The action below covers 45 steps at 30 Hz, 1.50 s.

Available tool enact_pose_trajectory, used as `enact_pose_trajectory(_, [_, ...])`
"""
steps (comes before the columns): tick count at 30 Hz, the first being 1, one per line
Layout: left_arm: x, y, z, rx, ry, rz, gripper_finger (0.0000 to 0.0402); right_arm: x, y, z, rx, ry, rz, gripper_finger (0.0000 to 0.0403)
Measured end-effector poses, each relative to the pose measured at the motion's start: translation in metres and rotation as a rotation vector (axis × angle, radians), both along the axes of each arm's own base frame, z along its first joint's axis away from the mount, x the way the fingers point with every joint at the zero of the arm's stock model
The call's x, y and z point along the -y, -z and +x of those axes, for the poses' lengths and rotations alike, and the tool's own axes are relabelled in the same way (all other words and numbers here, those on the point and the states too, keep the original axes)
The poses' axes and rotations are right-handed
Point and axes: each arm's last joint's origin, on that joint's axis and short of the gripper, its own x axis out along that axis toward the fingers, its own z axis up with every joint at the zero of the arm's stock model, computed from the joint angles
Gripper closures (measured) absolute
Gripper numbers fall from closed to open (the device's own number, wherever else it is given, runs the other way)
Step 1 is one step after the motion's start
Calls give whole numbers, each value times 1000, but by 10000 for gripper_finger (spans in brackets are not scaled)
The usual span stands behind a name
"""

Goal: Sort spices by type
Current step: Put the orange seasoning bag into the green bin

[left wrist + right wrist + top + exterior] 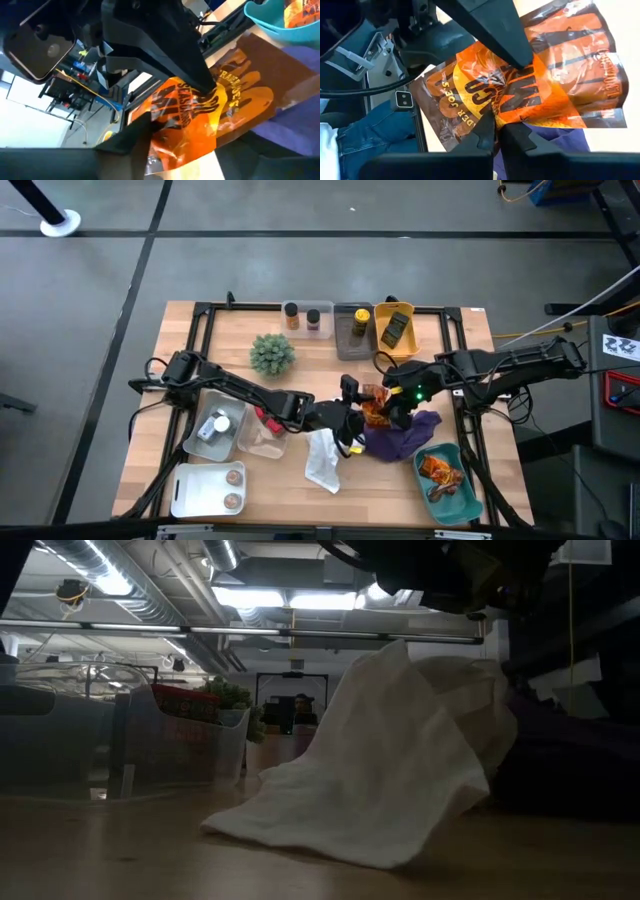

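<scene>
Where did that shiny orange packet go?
The orange foil packet is held between both grippers near the table's middle in the high view, just above the purple cloth, right of the white cloth.

Two cloths (322, 460), seven trays (207, 490), one plant (272, 353).

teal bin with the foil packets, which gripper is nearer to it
Right. The right gripper sits just up-left of the teal bin, shut on an orange foil packet; the left gripper is farther left.
</scene>
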Motion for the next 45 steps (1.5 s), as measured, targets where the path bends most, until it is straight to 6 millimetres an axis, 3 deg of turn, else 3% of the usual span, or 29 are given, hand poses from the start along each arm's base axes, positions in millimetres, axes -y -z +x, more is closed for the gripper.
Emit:
enact_pose_trajectory(8, [0, 0, 0, 17, -16, -47, 348, 0, -1, 1, 19, 0, 3, 385])
enact_pose_trajectory(12, [0, 0, 0, 22, -21, -61, 390, 0, -1, 1, 19, 1, 3, 384])
enact_pose_trajectory(21, [3, 0, -1, 35, -25, -96, 381, 0, -1, 1, 41, -55, -46, 368])
enact_pose_trajectory(29, [8, 4, -3, 53, -43, -261, 389, -1, -1, 1, 84, -190, -153, 267])
enact_pose_trajectory(34, [12, 13, -9, -5, -93, -378, 383, 0, 3, -4, 63, -303, -216, 224])
enact_pose_trajectory(40, [15, 22, -15, -71, -135, -533, 390, 1, 9, -12, -16, -397, -259, 208])
enact_pose_trajectory(45, [15, 23, -15, -32, -184, -673, 380, 0, 7, -9, 23, -402, -268, 207])
